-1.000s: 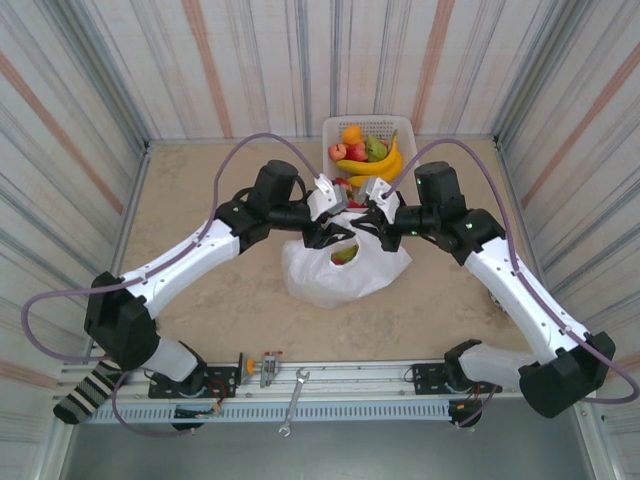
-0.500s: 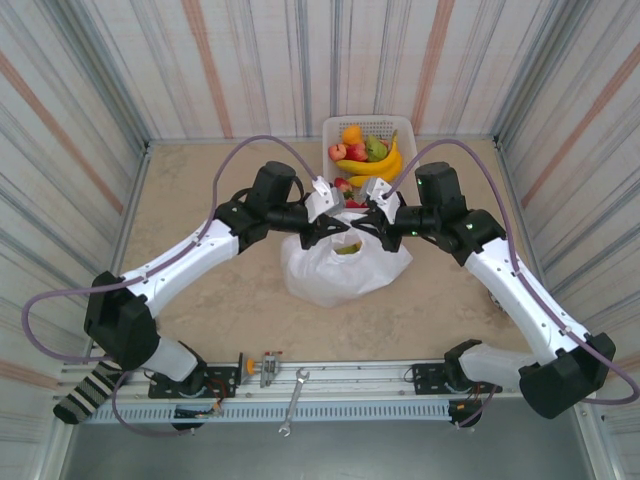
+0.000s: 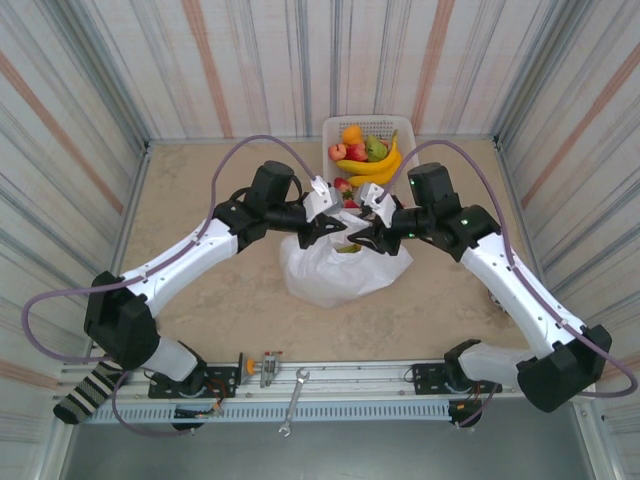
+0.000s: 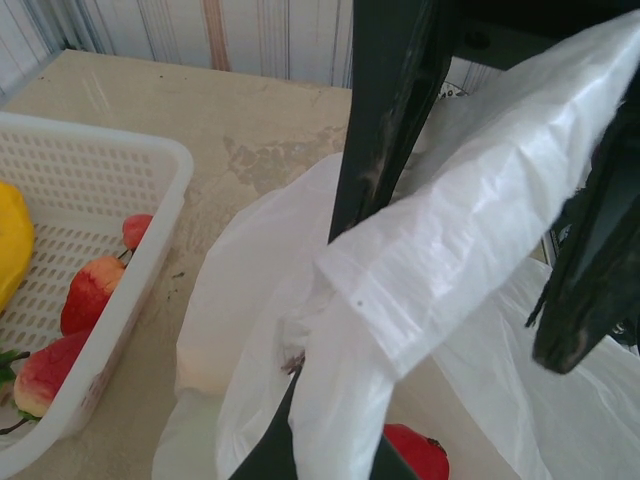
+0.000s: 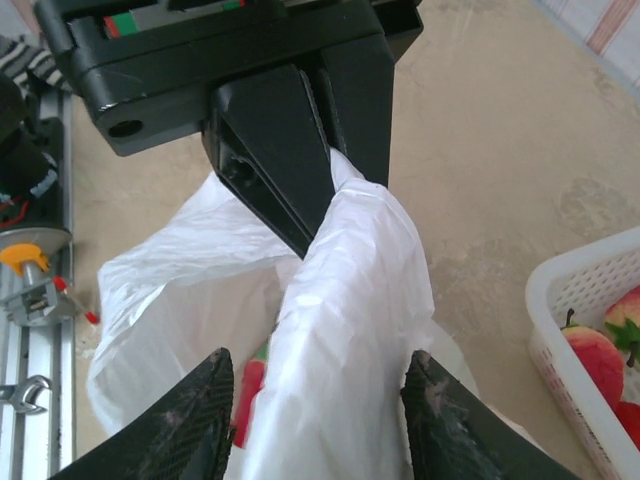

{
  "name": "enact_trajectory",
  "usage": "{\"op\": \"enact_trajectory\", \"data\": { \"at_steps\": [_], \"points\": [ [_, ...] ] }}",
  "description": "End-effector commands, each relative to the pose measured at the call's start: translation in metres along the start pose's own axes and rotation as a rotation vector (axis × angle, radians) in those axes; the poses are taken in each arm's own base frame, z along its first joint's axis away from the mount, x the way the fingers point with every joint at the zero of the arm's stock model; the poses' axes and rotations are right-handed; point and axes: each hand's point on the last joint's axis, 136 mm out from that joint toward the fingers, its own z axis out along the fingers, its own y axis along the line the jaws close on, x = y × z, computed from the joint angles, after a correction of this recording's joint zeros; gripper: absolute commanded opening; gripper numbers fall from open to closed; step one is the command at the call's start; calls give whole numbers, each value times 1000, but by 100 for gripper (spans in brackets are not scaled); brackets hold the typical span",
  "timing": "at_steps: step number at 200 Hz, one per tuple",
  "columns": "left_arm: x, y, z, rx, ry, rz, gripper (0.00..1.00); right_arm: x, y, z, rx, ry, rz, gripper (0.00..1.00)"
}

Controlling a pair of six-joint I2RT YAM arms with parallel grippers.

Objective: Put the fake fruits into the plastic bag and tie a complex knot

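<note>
- Bag (image 3: 330,278): white and crinkled. We find it on the table (image 3: 200,200) between the two arms and just in front of the basket (image 3: 368,119), with its mouth facing up.
- Handle (image 5: 350,260): a creased white strip that rises from the bag up to the left gripper (image 3: 333,230).
- Left gripper, seen from the right wrist (image 5: 320,235): clenched on the handle. Its black fingers (image 5: 270,140) are pressed together, and the strip comes out from between them.
- Right gripper (image 3: 362,233): released. In its own wrist view (image 5: 320,375) we see the two fingers (image 5: 190,420) standing apart, one on each side of the handle, which passes between them unpinched.
- Fruits in the bag: we see a red one (image 4: 415,455) low inside, below the handle, and from above a yellow-green one (image 3: 347,249) through the mouth.
- Fruits in the basket: from above we make out a banana (image 3: 375,165), an orange (image 3: 351,133), an apple (image 3: 340,151) and a pear (image 3: 375,148). The left wrist view shows red fruits (image 4: 90,295) on the lattice floor.
</note>
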Motion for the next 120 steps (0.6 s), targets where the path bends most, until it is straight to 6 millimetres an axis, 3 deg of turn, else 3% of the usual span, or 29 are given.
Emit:
{"op": "enact_trajectory", "data": {
  "at_steps": [1,39,70,90,120],
  "points": [
    [-2,-4,-4,22,-3,11,3,-12,-5,3,18,-14,-33,43],
    [-1,-3,-5,14,4,15,3,-16,-5,3,27,-35,-38,29],
    [-2,-3,-6,8,4,20,8,-16,-5,3,30,-44,-33,0],
    [-5,-4,-11,4,-9,25,17,-15,-7,2,49,-48,-30,0],
    [-18,-5,-31,12,-82,6,41,-16,-12,-1,99,-68,-45,0]
  ]
}}
